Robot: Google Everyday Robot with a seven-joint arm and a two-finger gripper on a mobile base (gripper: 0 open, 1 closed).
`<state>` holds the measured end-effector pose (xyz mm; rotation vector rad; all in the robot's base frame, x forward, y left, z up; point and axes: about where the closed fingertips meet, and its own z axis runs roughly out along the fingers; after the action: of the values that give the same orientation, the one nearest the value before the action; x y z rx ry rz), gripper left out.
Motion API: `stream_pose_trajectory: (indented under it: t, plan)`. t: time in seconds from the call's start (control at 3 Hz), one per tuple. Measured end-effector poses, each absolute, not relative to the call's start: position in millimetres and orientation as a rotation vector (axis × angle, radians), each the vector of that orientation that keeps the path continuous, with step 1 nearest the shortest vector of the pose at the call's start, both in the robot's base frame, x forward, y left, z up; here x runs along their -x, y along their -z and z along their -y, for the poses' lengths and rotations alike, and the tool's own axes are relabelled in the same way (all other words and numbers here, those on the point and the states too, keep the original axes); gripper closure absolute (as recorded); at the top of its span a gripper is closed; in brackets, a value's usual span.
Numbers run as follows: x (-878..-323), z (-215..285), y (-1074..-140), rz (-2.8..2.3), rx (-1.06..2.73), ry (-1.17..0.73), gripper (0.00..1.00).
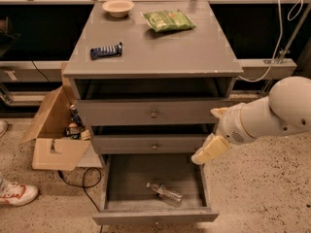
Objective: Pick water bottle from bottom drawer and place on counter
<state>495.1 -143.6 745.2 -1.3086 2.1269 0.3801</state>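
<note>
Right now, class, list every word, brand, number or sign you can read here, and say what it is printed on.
No text can be read.
Green snack bag on the counter: print too blurred.
Blue snack bar: white marks, unreadable.
Water bottle in the bottom drawer: label too small.
Gripper, above the drawer's right side: no visible marking.
</note>
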Motion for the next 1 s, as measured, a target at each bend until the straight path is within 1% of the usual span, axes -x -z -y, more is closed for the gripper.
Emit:
stream_pose_trajectory:
  t: [0.33, 0.67, 1.0]
  plan:
    - [-493.9, 143.6, -745.2, -2.129, 1.313, -0.382, 0.00]
    - [-489.7, 147.9, -706.5, -2.144, 1.321, -0.379, 0.00]
    - [-480.6, 153.4, -631.9, -2.152, 1.360, -0.391, 0.00]
